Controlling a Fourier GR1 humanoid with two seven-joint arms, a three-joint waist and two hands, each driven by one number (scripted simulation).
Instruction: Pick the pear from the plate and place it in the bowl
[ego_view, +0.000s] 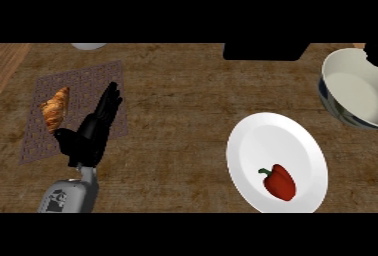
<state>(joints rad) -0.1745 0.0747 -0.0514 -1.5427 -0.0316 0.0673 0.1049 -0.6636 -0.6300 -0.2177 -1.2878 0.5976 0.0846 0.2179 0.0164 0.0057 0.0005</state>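
A red bell pepper (280, 182) with a green stem lies on the lower part of a white plate (262, 142) at the right; no pear shows. A white bowl (347, 85) with a dark patterned outside stands beyond the plate at the right edge, nothing visible inside it. My left hand (90, 134) is far to the left over a placemat, fingers straight and pointing away, holding nothing. A bit of my right hand shows at the right edge, over the bowl.
A brownish woven placemat (44, 145) lies at the left with a croissant (55, 108) on it, just left of my left hand. A black block (266, 51) sits at the back centre. A small dark bit of my right hand shows at the bowl's far rim.
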